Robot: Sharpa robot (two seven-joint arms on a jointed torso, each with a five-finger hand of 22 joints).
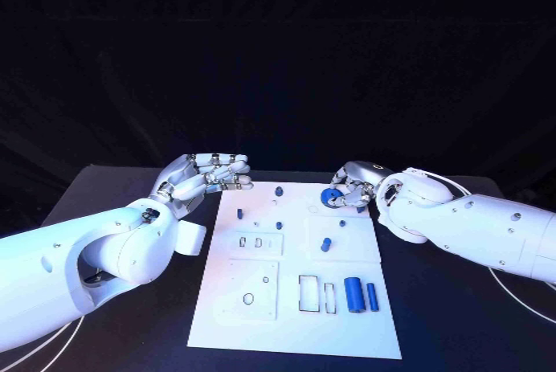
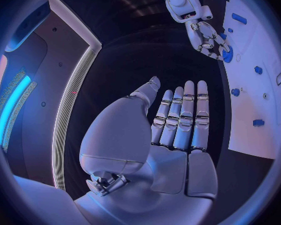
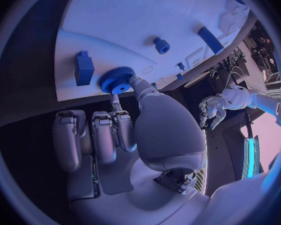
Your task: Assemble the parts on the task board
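Black cloth behind, black table point(image 1: 128, 195) below. At the far edge of the task board point(image 1: 296, 332) the right hand point(image 1: 353, 187) pinches a blue gear point(image 1: 332, 196) between thumb and a fingertip — its other fingers are curled beside it, as the right wrist view shows point(image 3: 117, 80). The hold looks slight; my guess is a tilt or a brush against the small blue block point(image 3: 84, 68) nearby could drop the gear or seat it crooked. Two blue cylinders point(image 1: 361, 295) lie near the board's front edge. The left hand point(image 1: 209, 173) hovers off the board's far left corner, flat and holding nothing — fingers straight, side by side.
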